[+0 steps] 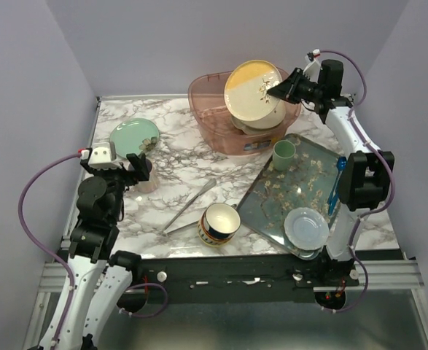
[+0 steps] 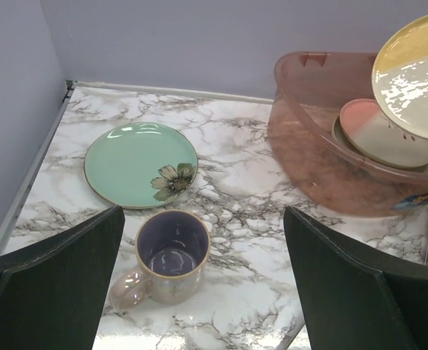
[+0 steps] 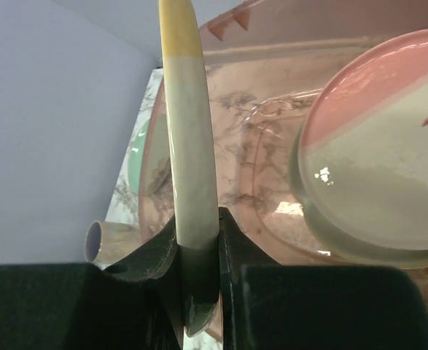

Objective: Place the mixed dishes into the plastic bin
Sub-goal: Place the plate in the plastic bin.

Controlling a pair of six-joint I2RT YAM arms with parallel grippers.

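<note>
Left pincer is hovering spread wide above the lilac mug. Right pincer is pinching a yellow-and-cream plate over the plastic bin.

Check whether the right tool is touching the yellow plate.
Touching. The right wrist view shows the right tool clamped on the rim of the yellow plate.

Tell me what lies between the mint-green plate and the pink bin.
Nothing: bare marble tabletop separates the mint-green plate from the plastic bin, clear in the left wrist view.
</note>
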